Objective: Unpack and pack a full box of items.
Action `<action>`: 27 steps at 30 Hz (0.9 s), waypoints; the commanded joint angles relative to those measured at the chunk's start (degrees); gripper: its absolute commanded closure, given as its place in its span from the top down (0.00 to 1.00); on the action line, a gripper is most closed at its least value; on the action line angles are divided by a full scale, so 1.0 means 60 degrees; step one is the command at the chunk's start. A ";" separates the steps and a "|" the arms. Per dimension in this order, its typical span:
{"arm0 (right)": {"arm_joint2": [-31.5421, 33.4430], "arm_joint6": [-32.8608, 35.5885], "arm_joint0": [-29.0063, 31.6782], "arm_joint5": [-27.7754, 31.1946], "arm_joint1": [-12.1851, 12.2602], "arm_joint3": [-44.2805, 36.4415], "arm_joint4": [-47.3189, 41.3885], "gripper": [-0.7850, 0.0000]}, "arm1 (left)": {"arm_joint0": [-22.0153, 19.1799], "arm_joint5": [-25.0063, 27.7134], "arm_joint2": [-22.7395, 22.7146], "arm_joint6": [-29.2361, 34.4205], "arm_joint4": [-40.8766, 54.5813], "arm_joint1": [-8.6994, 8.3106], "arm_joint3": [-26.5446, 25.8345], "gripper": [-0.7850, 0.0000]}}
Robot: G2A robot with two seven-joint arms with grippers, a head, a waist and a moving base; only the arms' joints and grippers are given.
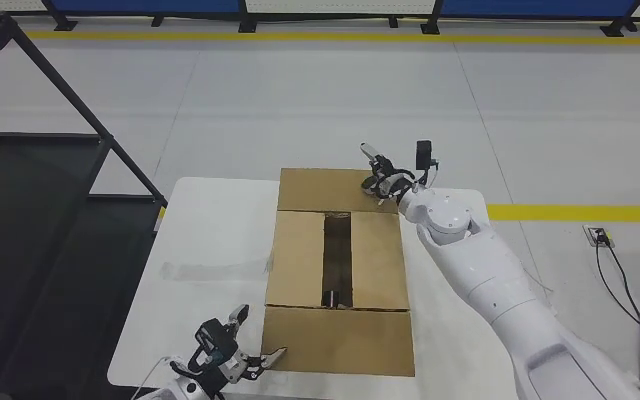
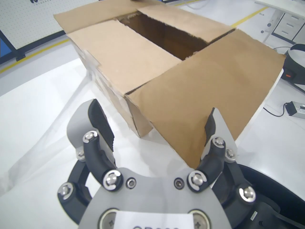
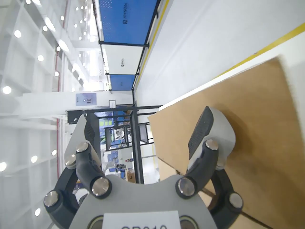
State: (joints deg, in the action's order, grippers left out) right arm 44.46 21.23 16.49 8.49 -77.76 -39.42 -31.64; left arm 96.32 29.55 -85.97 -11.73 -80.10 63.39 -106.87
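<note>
Box point(image 1: 340, 260) stands mid-worktop point(image 1: 200, 300). Its two long flaps are folded in with a dark slot between them, and the end flaps lie outward. Left gripper point(image 2: 153, 120) is spread, with a corner of the near flap point(image 1: 340, 342) seen between its fingers. Right gripper point(image 3: 146, 117) is spread at the far flap point(image 1: 325, 188), one finger over the cardboard; contact cannot be confirmed.

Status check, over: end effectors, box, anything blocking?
Left end effector open at corner of near flap. Right end effector open over far flap. Side flaps of box folded in, narrow gap between, partly blocking access.
</note>
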 commanded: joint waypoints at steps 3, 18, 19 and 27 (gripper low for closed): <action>0.0402 0.2415 0.0374 0.0403 0.0261 -0.0728 -0.0082 1.00 | 0.0489 -0.0332 -0.0802 -0.0501 0.0567 -0.0032 -0.0155 1.00; 0.0756 0.6473 0.0748 -0.0083 0.0710 -0.1813 0.0353 1.00 | 0.0185 -0.2092 -0.1034 0.0453 0.2047 0.0101 0.0603 1.00; 0.0756 0.6473 0.0748 -0.0083 0.0710 -0.1813 0.0353 1.00 | 0.0185 -0.2092 -0.1034 0.0453 0.2047 0.0101 0.0603 1.00; 0.0459 0.5828 0.0888 -0.0813 0.0623 -0.2187 0.1057 1.00 | 0.0244 -0.1823 -0.1094 -0.0205 0.2850 0.0149 0.0590 1.00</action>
State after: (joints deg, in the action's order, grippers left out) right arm 47.63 56.60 21.99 4.41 -73.87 -52.54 -26.18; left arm 97.54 17.77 -92.14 -11.58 -64.40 64.25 -103.53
